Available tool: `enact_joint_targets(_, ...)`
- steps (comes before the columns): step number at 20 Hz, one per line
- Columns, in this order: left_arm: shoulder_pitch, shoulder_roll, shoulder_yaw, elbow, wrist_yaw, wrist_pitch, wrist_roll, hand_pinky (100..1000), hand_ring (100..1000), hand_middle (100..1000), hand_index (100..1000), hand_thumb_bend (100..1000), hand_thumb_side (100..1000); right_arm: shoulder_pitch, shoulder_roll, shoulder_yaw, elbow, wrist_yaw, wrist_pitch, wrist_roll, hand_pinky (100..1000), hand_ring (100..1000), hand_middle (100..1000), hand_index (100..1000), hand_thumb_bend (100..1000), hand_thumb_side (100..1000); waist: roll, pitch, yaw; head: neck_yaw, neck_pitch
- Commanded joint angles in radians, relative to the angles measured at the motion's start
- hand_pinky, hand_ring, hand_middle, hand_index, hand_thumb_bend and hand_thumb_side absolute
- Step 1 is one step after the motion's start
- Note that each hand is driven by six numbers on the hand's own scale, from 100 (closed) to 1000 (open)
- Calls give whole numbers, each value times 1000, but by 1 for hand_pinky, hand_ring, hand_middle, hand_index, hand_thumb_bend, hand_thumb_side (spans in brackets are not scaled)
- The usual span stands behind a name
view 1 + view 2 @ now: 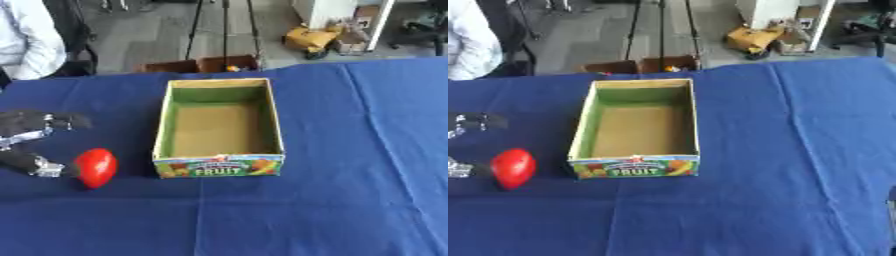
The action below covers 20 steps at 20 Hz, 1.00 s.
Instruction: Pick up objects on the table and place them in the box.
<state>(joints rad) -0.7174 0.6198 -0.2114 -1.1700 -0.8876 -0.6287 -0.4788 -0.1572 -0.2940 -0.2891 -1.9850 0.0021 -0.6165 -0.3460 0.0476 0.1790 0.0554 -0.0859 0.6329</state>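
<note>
Even, bright diffuse daylight; soft blur throughout, softest at far background; faint shadow beside red object [94, 167]; box [219, 165] interior shaded on right; no glare.

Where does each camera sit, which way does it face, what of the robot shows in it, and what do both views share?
Left eye view: in the head, looking down at the blue tablecloth; the left robot hand shows beside the red object.
Right eye view: same head, set slightly right; only the fingers of that robot hand show at the left edge.
Shared: the open box, the red object, the tablecloth.
</note>
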Motion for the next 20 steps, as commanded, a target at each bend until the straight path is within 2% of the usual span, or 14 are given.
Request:
enact_joint_targets(1, -5, -31, 30, 11, -36, -107, -92, 714, 829, 957, 1000, 602, 1000, -7, -11, -5, -15, -5, 10, -2, 737, 815, 516, 780, 100, 735, 0, -16, 2, -9, 10)
enact_joint_targets(4, 0, -51, 30, 28, -35, -112, -110, 713, 830, 967, 1000, 574, 1000, -9, -10, -6, -15, -5, 15, -5, 738, 816, 512, 779, 100, 731, 3, -16, 1, -10, 6)
enact_joint_targets(8, 3, -66, 25, 37, -56, -118, -125, 704, 830, 986, 1000, 495, 1000, -12, -8, -6, -15, -5, 19, -6, 739, 817, 506, 779, 100, 729, 7, -12, -1, -6, -7)
enact_joint_targets(10, 3, -71, 23, 48, -58, -118, -134, 679, 804, 977, 1000, 425, 1000, -14, -7, -5, -15, -5, 21, -6, 740, 819, 503, 779, 100, 726, 9, -9, -3, -3, -9)
enact_joint_targets(16, -5, -77, 25, 63, -49, -106, -137, 652, 782, 964, 1000, 437, 1000, -17, -5, -4, -15, -4, 23, -5, 742, 820, 499, 779, 100, 724, 11, -1, -11, 1, -9)
enact_joint_targets(20, -5, -77, 18, 74, -51, -118, -153, 638, 777, 963, 1000, 468, 1000, -17, -3, -4, -15, -4, 20, -6, 744, 821, 497, 778, 100, 722, 11, 4, -16, 7, -14)
